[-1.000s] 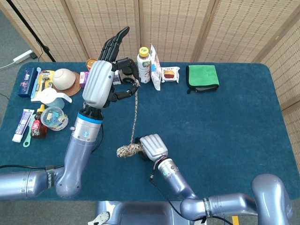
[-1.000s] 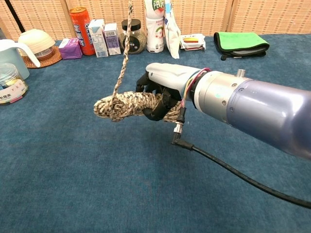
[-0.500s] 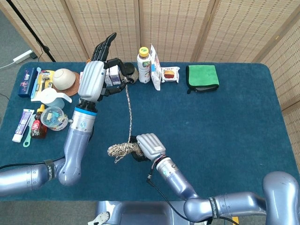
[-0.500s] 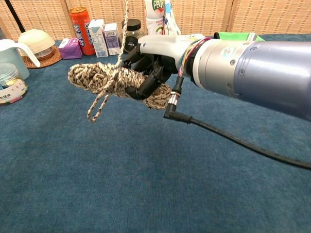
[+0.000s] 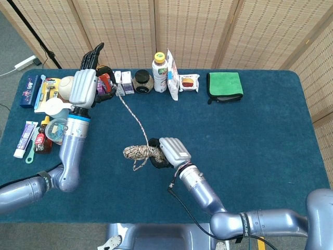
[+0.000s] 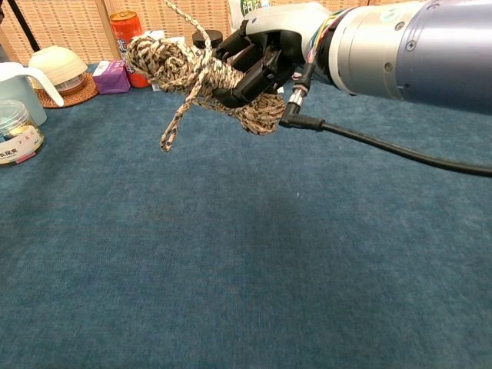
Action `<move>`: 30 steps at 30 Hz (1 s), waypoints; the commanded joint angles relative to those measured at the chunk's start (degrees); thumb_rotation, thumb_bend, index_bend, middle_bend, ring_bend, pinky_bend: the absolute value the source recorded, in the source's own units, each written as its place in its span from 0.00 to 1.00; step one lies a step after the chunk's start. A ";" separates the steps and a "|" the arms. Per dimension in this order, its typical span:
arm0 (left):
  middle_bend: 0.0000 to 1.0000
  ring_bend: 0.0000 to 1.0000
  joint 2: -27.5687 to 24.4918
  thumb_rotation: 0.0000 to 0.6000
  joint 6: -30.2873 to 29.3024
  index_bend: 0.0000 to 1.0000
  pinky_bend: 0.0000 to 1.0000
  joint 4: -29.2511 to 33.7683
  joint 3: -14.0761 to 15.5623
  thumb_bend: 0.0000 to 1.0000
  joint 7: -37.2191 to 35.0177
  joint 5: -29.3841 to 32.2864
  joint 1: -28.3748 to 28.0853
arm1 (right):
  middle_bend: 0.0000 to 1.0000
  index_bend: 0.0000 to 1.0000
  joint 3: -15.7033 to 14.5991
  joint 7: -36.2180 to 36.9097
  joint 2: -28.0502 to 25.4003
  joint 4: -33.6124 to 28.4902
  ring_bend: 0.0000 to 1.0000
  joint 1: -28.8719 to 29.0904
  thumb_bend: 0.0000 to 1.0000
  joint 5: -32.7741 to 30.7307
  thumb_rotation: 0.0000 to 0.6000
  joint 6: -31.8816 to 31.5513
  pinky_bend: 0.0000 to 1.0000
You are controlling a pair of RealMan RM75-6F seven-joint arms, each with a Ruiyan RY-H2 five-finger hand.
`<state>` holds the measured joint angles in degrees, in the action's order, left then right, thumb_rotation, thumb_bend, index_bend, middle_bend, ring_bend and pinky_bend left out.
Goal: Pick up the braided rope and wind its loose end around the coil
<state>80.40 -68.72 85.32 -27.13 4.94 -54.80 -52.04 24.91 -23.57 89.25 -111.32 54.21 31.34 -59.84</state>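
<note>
Over the last second the left arm has swung outward toward the table's (image 5: 260, 130) left rear corner, carrying the left hand (image 5: 86, 86) from above the drinks row to beside the cream bowl (image 5: 70, 86). That hand pinches the loose end (image 5: 130, 112) of the braided rope, its other fingers extended upward, and the strand now slants tight toward the coil (image 5: 138, 152). The right hand (image 5: 171, 151), fingers clamped on the coil, has lifted it clear of the cloth near the table's centre front. A small slack loop (image 6: 177, 123) now hangs below the coil. Judgement: one wrap appears laid; further turns remain.
</note>
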 commanded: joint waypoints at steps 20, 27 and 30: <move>0.00 0.00 1.49 1.00 5.40 0.81 0.00 -15.05 12.30 0.37 -5.91 -12.76 6.23 | 0.64 0.66 9.70 4.75 -2.20 8.29 0.45 4.28 0.88 -14.77 1.00 -6.63 0.65; 0.00 0.00 2.27 1.00 6.00 0.81 0.00 -17.51 14.89 0.37 -6.99 -16.10 7.46 | 0.64 0.66 11.51 5.83 -2.09 10.32 0.45 4.61 0.88 -17.81 1.00 -8.46 0.66; 0.00 0.00 2.31 1.00 6.03 0.81 0.00 -18.09 16.26 0.37 -6.89 -18.09 7.91 | 0.64 0.66 11.48 6.30 -1.96 11.23 0.45 4.34 0.88 -18.47 1.00 -8.67 0.66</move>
<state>82.64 -62.75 67.61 -11.57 -1.98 -72.04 -44.45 36.39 -17.39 87.24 -100.25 58.63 12.99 -68.45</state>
